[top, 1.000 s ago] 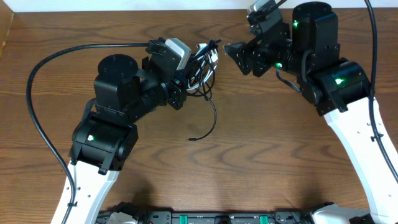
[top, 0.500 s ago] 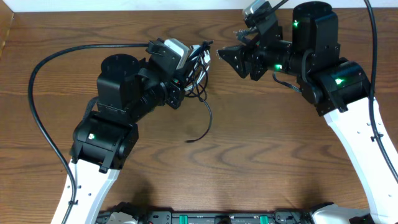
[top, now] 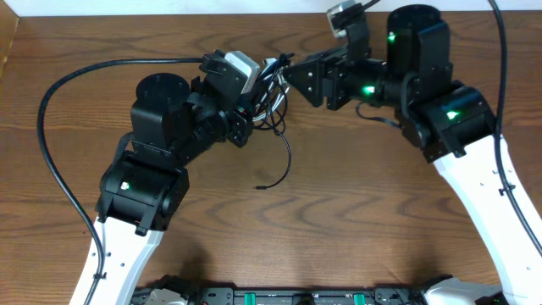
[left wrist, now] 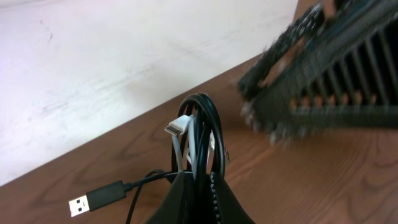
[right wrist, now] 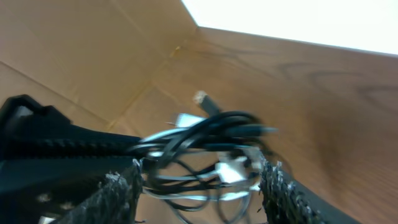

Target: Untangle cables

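Several cables [left wrist: 186, 127], black and white, stand bunched in the clamped left gripper [left wrist: 198, 180], with the right gripper [right wrist: 199, 183] parted astride the bundle just beyond it; risk: closing on multiple strands together would tighten the tangle rather than free one.

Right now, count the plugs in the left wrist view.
2. A black plug at the lower left, and a white plug poking up from the cable bundle clamped in the left gripper. More may be hidden inside.
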Available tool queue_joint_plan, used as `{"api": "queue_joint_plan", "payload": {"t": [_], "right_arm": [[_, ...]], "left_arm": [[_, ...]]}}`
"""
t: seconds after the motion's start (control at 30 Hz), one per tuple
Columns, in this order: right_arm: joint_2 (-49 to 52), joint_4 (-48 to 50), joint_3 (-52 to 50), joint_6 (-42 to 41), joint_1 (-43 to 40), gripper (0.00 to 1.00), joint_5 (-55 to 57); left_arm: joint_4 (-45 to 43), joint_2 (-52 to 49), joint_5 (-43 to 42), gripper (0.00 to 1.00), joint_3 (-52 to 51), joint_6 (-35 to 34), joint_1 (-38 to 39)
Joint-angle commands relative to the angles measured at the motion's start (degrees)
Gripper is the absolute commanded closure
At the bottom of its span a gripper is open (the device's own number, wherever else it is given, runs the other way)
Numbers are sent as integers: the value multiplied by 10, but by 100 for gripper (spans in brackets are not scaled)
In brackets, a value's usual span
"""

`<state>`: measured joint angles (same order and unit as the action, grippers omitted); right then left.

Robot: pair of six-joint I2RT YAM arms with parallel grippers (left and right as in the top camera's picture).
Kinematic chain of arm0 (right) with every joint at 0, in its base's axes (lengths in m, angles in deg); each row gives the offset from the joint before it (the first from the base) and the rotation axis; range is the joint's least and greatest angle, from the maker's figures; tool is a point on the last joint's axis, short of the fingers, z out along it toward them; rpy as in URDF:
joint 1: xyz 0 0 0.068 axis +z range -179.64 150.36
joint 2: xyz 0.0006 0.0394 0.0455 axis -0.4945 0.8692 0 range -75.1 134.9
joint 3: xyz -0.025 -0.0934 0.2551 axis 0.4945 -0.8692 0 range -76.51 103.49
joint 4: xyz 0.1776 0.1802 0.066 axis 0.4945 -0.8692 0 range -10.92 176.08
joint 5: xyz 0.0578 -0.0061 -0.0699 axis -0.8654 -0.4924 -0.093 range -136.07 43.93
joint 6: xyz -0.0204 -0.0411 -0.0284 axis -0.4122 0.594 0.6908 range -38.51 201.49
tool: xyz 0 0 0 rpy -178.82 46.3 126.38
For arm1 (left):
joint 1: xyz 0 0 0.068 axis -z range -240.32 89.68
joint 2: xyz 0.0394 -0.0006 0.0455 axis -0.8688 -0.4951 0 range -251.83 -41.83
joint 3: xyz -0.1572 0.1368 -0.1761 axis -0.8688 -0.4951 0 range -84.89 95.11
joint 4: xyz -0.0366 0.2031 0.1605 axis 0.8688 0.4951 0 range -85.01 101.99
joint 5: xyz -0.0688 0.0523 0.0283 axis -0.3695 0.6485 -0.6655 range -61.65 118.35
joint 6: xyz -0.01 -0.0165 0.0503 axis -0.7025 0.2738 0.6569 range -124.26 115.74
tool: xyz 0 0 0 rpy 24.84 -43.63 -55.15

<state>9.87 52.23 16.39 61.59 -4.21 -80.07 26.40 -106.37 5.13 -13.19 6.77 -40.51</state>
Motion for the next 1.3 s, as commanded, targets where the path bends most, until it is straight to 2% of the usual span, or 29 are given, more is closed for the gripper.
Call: {"api": "queue_joint_plan", "payload": {"t": [0.0,0.13,0.37,0.4,0.43,0.53,0.7,0.8,0.9,0.97,1.1,1.27], "right_arm": [[2,13,10,-57,21,51,-7],[2,32,10,-76,24,57,0],[2,30,10,-80,24,57,0],[2,30,10,-79,24,59,0],[2,30,10,-80,24,64,6],[2,30,10,-79,24,60,26],[2,31,10,-77,24,60,41],[2,30,10,-77,24,70,48],[2,30,10,-77,24,75,50],[2,30,10,-76,24,74,50],[2,32,10,-76,24,61,52],[2,34,10,-76,24,75,57]], "left_arm": [[-11,1,-17,93,14,21,11],[-11,1,-16,92,14,23,13],[-29,2,-16,92,14,23,14],[-32,2,-16,93,14,23,14],[-40,2,-16,92,14,22,15],[-43,2,-16,92,14,23,20],[-43,3,-16,93,14,22,21],[-43,3,-16,92,14,22,21],[-43,3,-16,93,14,22,21],[-43,3,-16,92,14,22,21],[-44,3,-19,93,14,20,22],[-44,3,-18,92,14,21,33]]}}
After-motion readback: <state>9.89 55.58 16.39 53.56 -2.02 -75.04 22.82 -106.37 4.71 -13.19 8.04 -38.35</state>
